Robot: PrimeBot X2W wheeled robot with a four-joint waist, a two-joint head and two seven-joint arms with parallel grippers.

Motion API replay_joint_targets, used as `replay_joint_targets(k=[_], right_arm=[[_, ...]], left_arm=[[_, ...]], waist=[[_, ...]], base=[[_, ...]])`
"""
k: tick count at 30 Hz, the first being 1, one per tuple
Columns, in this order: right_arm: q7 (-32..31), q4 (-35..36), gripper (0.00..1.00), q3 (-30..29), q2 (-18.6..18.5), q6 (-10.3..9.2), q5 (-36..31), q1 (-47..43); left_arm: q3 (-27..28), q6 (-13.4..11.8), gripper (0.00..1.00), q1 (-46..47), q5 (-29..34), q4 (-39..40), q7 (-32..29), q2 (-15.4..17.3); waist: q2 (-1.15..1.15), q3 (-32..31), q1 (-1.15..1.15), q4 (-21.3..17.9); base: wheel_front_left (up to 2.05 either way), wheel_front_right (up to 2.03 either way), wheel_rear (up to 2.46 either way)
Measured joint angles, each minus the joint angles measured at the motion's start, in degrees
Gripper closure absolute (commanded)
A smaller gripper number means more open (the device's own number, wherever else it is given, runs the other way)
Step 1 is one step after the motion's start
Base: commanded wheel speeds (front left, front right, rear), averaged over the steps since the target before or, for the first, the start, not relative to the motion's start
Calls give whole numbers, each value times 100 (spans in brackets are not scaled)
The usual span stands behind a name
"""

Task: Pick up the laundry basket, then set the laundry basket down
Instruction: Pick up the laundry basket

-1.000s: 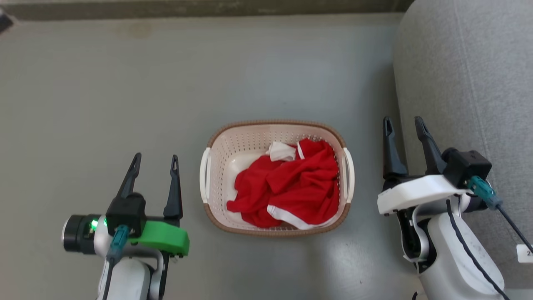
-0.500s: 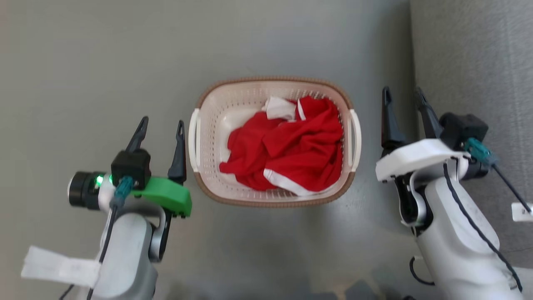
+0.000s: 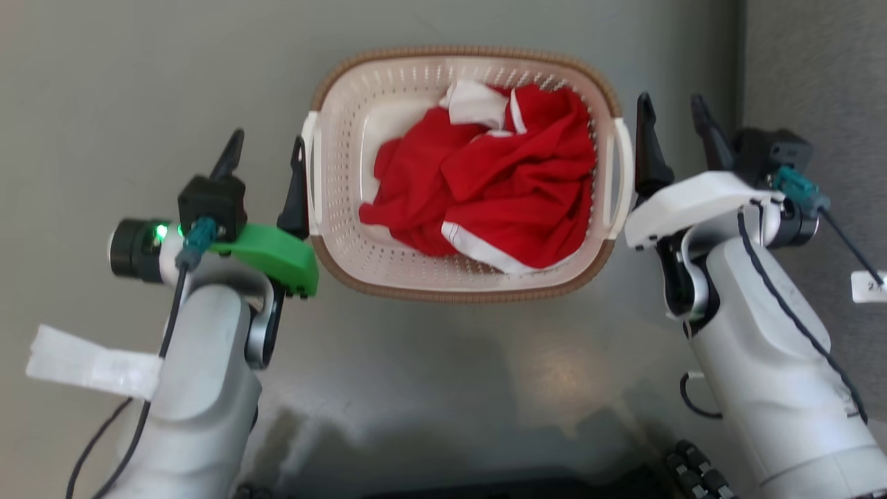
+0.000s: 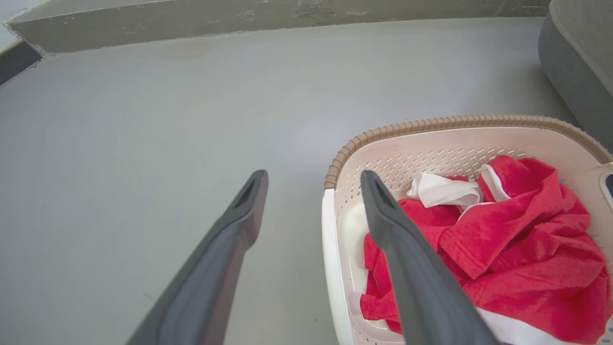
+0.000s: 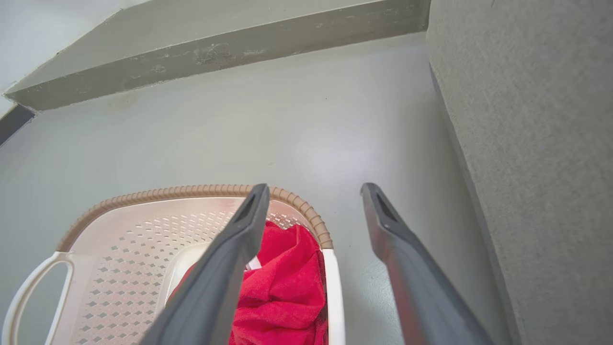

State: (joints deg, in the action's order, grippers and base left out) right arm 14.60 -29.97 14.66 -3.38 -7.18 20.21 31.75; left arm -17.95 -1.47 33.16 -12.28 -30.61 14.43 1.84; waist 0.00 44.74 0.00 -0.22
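Observation:
The laundry basket (image 3: 450, 294) stands on the grey floor, cream and perforated with a brown rim, holding a crumpled red garment (image 3: 499, 187) with white trim. My left gripper (image 3: 265, 142) is open beside its left handle (image 3: 310, 173), the inner finger close against it. On the other side my right gripper (image 3: 671, 104) is open by the right handle (image 3: 622, 173). In the left wrist view the gripper (image 4: 313, 177) hangs above the basket (image 4: 431, 125), its handle bar (image 4: 330, 249) lying between the fingers. The right wrist view shows that gripper (image 5: 314, 191) likewise over the basket (image 5: 167, 193). Whether any finger touches is unclear.
A grey upholstered sofa (image 3: 818, 69) rises close to the right of my right arm, also seen as a sofa side (image 5: 527, 143). A low wall base (image 4: 191, 24) runs along the far edge of the floor. A white tag (image 3: 90, 364) hangs on my left forearm.
The head camera has tipped down and forward, so the basket sits higher in the picture. Both open grippers have closed in on the basket's side handles from left and right.

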Motion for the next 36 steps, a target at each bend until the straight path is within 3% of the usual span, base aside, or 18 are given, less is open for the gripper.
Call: replay_joint_targets(k=[12, 36], right_arm=[[-1, -387, 0, 40, -15, 0, 103, 543], [0, -1200, 0, 542, -24, 0, 569, 1077]], left_arm=[[-254, 75, 0, 683, -116, -372, 1, -33], [-786, 198, 0, 1232, -446, -1508, 1, -46]], waist=[[0, 817, 0, 84], [0, 1356, 0, 83]], base=[[0, 0, 0], [0, 0, 0]])
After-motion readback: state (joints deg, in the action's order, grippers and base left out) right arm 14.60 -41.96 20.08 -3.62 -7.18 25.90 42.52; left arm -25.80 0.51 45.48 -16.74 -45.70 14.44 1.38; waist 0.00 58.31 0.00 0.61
